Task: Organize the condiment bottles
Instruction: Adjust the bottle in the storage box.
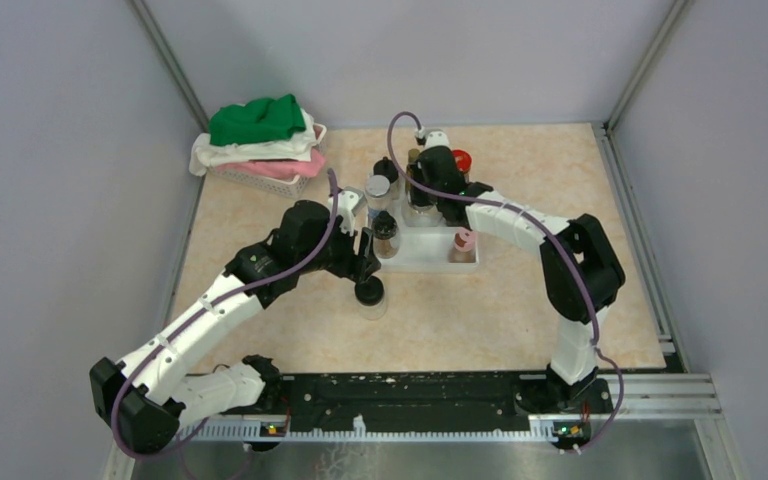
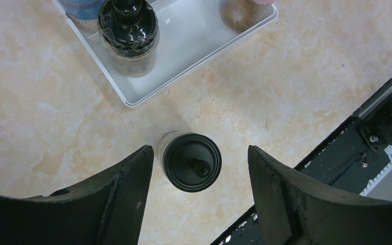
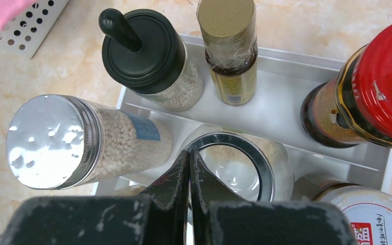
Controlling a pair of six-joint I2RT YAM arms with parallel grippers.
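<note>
One small glass jar with a black knobbed cap point(image 2: 191, 162), upright on the beige marbled table point(image 2: 46, 102), alone and just outside the near corner of the white stepped plastic tray point(image 2: 184, 56). Straddled by the left gripper point(image 2: 199, 153): black fingers point(image 2: 127, 194) spread wide on either side of the cap, clear gaps both ways, nothing held. From the top view, this jar point(image 1: 370, 295) directly under that gripper, in front of the tray.

Inside the tray, on the low front step: another black-capped glass jar with brownish contents point(image 2: 128, 30) at the left, a pink-capped jar point(image 1: 464, 242) at the right corner.

Further back, by the right wrist view:
- a silver-lidded glass jar of white pellets point(image 3: 51, 140)
- a black-capped jar with a stubby knob point(image 3: 143, 48), full of white grains
- a slim amber bottle with a gold cap point(image 3: 228, 41)
- a red-capped dark bottle point(image 3: 383, 87)
- a jar with a silver ring lid point(image 3: 235, 168)
- a jar with a white-and-red lid point(image 3: 367, 219), cut off at the lower right edge

As for the right gripper point(image 3: 190, 173): closed tight, finger pads pressed together, empty, hanging over the rim of the ring-lidded jar. Contact with that rim impossible to judge.

At the far left corner of the table, a white perforated basket point(image 1: 260, 178) piled with green, white and pink cloths point(image 1: 260, 120).
</note>
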